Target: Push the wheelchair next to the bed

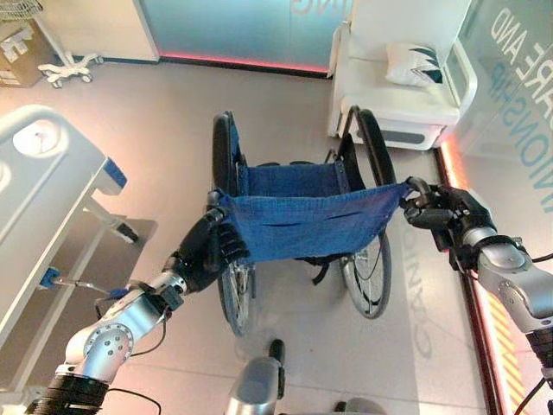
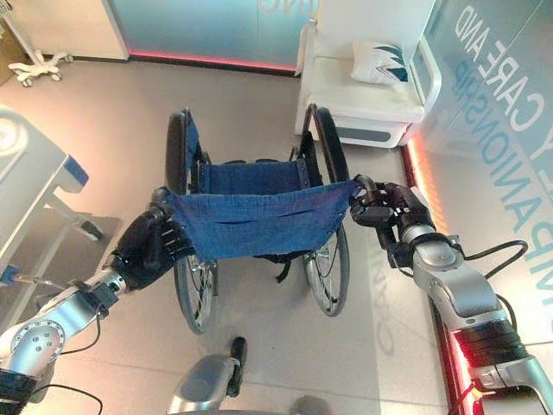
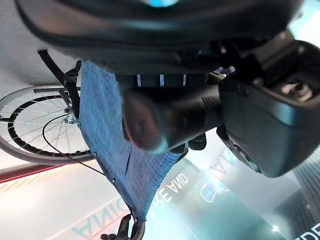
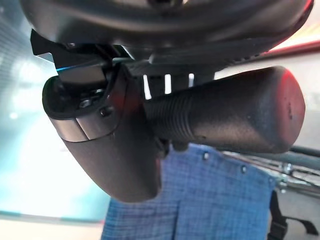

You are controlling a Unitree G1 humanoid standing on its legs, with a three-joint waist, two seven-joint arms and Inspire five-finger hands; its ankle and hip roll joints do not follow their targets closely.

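Wheelchair (image 1: 298, 216) stands mid-floor, blue fabric back towards the robot, wheels on the pale floor (image 1: 173, 138). Left hand (image 1: 207, 251) curled round the left push handle (image 3: 165, 120); right hand (image 1: 436, 210) curled round the right push handle (image 4: 225, 112). Bed (image 1: 43, 186) lies off to the robot's left, apart from the wheelchair. White armchair (image 1: 406, 86) with a cushion (image 1: 413, 63) sits just beyond the wheelchair's right wheel.

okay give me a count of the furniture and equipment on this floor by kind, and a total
Wheelchair: 1
Bed: 1
White armchair: 1
Cushion on the armchair: 1
White wheeled stand base: 1
Cardboard box: 1
Total: 6
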